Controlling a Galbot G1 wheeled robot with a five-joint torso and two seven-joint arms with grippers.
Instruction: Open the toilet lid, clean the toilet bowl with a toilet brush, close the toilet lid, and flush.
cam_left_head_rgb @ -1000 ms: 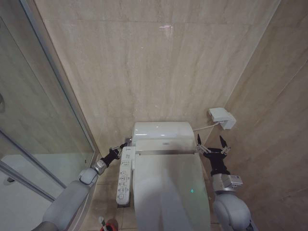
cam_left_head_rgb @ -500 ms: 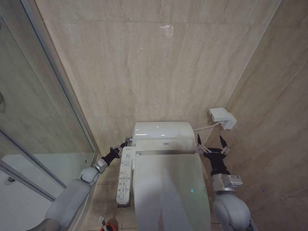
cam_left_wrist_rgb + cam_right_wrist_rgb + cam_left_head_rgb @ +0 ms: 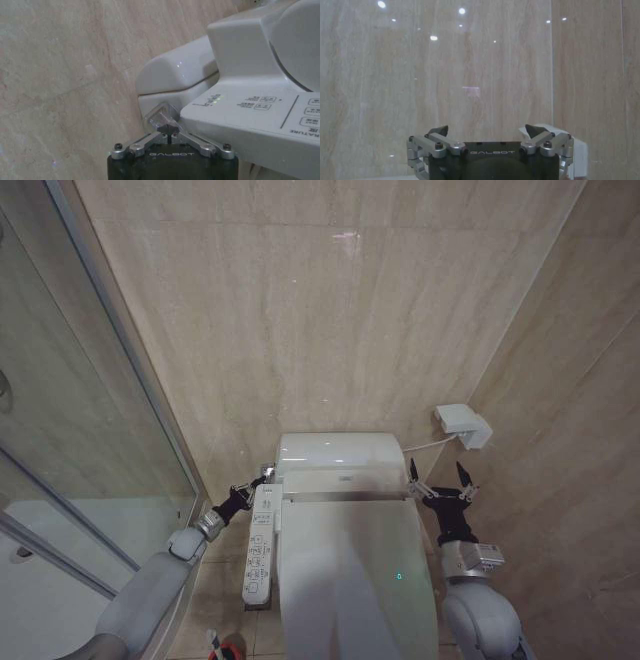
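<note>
- White toilet lid (image 3: 350, 580), closed, fills the lower centre of the head view. Left gripper (image 3: 262, 476) sits at the tank's left rear corner beside the control panel (image 3: 260, 545). Right gripper (image 3: 438, 480), fingers spread wide and empty, stands right of the tank.
- Left wrist view: left gripper (image 3: 169, 132) fingers pressed together, tips at a chrome flush lever (image 3: 161, 114).
- Right wrist view: right gripper (image 3: 487, 132) open, facing the beige wall (image 3: 445, 67).

Toilet lid (image 3: 352, 580) down; left hand (image 3: 262, 477) beside tank; right hand (image 3: 437, 473) spread.
</note>
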